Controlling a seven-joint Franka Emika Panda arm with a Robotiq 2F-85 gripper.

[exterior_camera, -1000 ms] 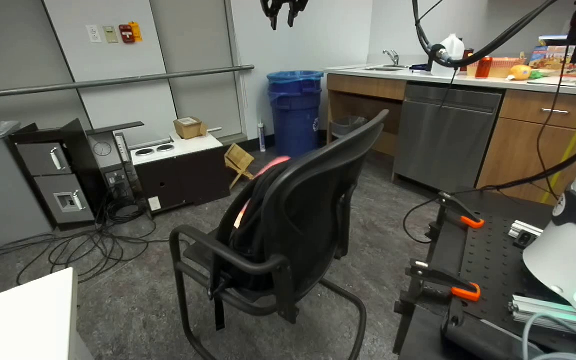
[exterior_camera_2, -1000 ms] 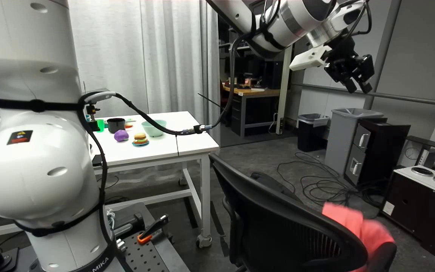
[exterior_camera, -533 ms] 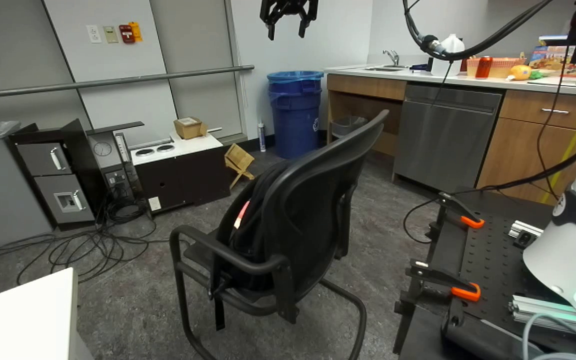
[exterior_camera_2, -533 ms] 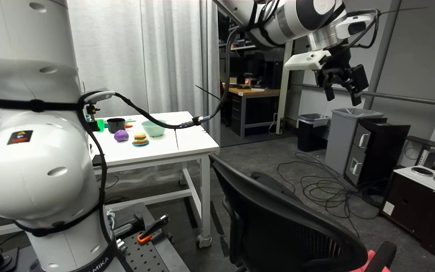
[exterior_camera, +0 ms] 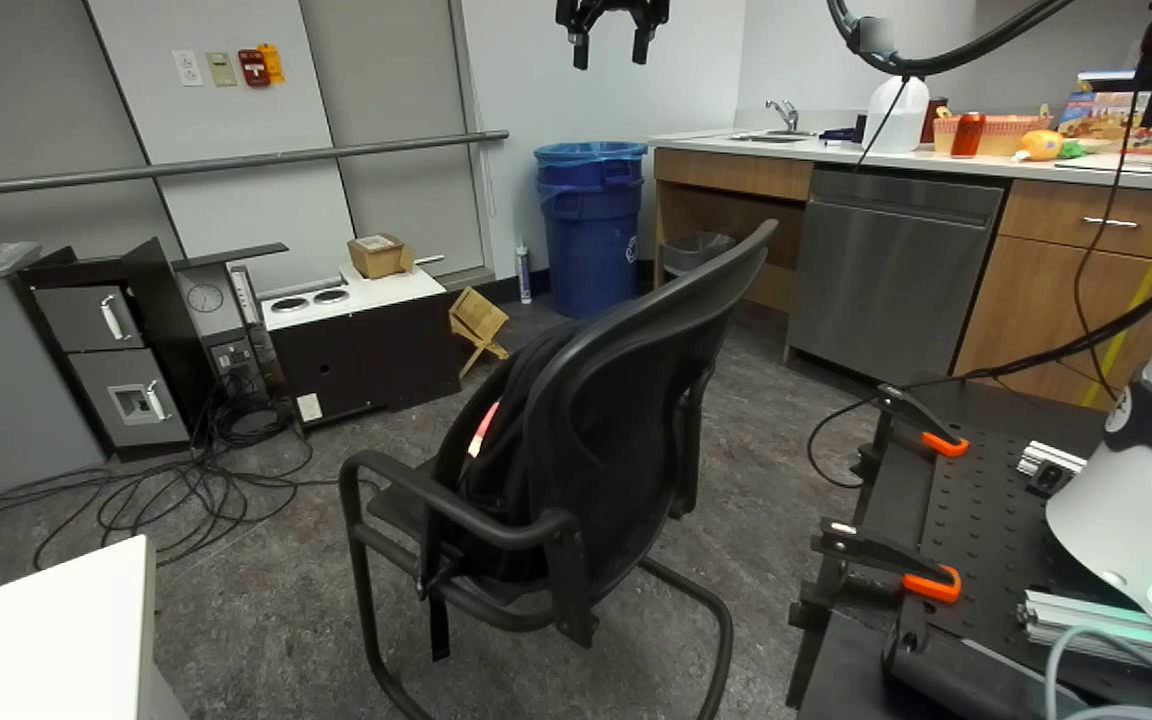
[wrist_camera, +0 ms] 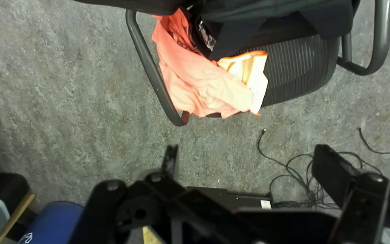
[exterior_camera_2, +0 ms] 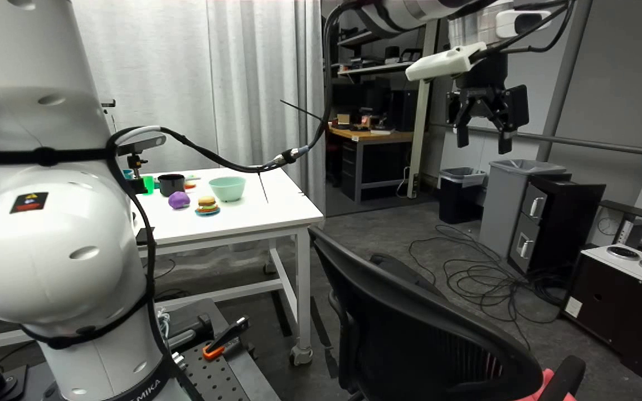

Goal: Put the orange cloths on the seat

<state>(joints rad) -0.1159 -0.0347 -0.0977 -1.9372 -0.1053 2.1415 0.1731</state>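
Note:
The salmon-pink cloth [wrist_camera: 195,79] lies bunched on the chair seat [wrist_camera: 298,64], by the armrest at left in the wrist view. The pale yellow-orange cloth [wrist_camera: 257,76] lies beside and partly under it, near the seat's edge. In the exterior views the backrest hides most of this. Only a pink strip [exterior_camera: 483,430] and a pink corner [exterior_camera_2: 546,383] show. My gripper [wrist_camera: 247,152] is open and empty, its fingers wide apart, high above the chair. It also shows in both exterior views [exterior_camera: 611,55] [exterior_camera_2: 484,143], pointing down.
A black bag-like item [wrist_camera: 269,17] rests against the chair's backrest [exterior_camera: 636,420] and covers part of the seat. The armrests [wrist_camera: 152,74] stand at the sides. Cables [wrist_camera: 303,176] lie on the floor. A white table [exterior_camera_2: 265,209] with toys stands near the arm.
The salmon cloth, blurred and high above the armrest one second ago, has dropped down behind the backrest. My gripper has opened wider and turned to point downward.

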